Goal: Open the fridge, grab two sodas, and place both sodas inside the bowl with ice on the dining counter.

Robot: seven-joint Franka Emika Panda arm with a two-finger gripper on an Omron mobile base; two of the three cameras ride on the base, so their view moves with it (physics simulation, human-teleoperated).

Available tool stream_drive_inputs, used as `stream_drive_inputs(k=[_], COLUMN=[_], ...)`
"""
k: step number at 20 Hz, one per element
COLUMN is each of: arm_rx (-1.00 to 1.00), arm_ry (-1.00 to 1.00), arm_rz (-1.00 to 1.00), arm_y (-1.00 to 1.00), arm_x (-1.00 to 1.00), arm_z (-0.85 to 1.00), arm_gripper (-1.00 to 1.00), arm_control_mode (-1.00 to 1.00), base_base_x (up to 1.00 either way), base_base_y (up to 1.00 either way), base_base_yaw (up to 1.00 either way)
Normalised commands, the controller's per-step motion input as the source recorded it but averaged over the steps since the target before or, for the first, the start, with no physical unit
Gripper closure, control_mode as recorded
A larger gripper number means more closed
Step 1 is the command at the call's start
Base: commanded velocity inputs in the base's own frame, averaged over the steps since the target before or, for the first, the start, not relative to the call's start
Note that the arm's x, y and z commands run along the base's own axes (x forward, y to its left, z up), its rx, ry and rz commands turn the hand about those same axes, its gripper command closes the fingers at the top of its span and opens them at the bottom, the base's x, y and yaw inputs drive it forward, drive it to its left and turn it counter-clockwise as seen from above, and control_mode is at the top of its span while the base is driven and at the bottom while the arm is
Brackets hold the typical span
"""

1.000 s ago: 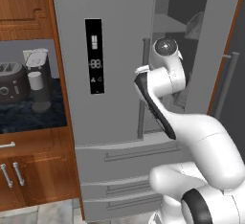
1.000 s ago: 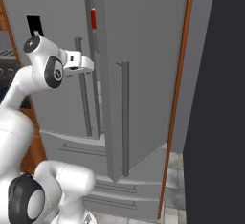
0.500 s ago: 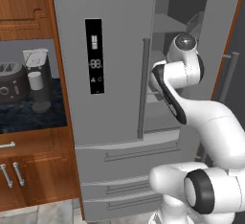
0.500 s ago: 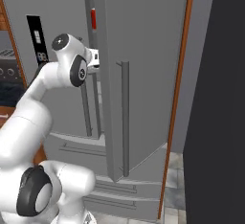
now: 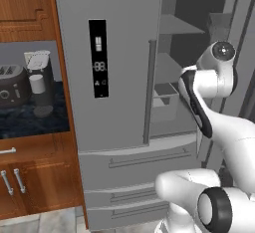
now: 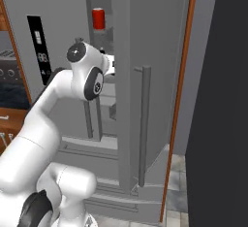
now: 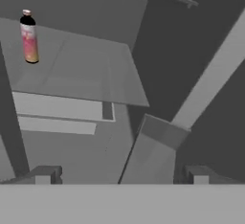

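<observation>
Since the earlier frames, the white arm has swung from in front of the closed left door into the open right half of the tall grey French-door fridge (image 5: 114, 77), its wrist now level with the inner shelves. Left base view: the left door is shut and carries a black vertical display panel (image 5: 98, 58) with small white symbols and a two-digit readout that looks like "88", though it is too blurred to confirm. To the left, on a dark-topped base cabinet (image 5: 30, 120), stand a dark toaster (image 5: 12, 85) and a grey coffee machine (image 5: 40, 80). Right base view: the right door (image 6: 145, 85) stands swung open with its long bar handle facing the camera, and a red cylindrical can with a silver top (image 6: 98, 18) sits upright on an upper shelf, above and just behind the arm's wrist. Hand view: a slim pinkish-red bottle with a pale cap (image 7: 29, 36) stands upright near the back left of a grey fridge shelf (image 7: 86, 74); its label is too small to read. The gripper (image 7: 119, 176) shows two grey fingertips (image 7: 45, 174) spread wide apart with nothing between them, well apart from the bottle.
</observation>
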Motion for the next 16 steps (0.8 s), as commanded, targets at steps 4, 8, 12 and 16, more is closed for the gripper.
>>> stream_drive_inputs(k=[4, 8, 12, 16], arm_rx=[0.0, 0.0, 0.0, 0.0], arm_ry=[-0.09, 0.0, 0.0, 0.0], arm_rz=[-0.03, -0.07, -0.06, -0.05], arm_y=[-0.67, -0.54, -0.48, -0.5], arm_x=[-0.23, 0.1, 0.26, 0.09], arm_z=[0.0, 0.0, 0.0, 0.0], arm_gripper=[-1.0, -1.0, -1.0, -1.0], arm_control_mode=[-1.0, -1.0, -1.0, -1.0], base_base_x=[0.0, 0.0, 0.0, 0.0], base_base_y=[0.0, 0.0, 0.0, 0.0], base_base_yaw=[0.0, 0.0, 0.0, 0.0])
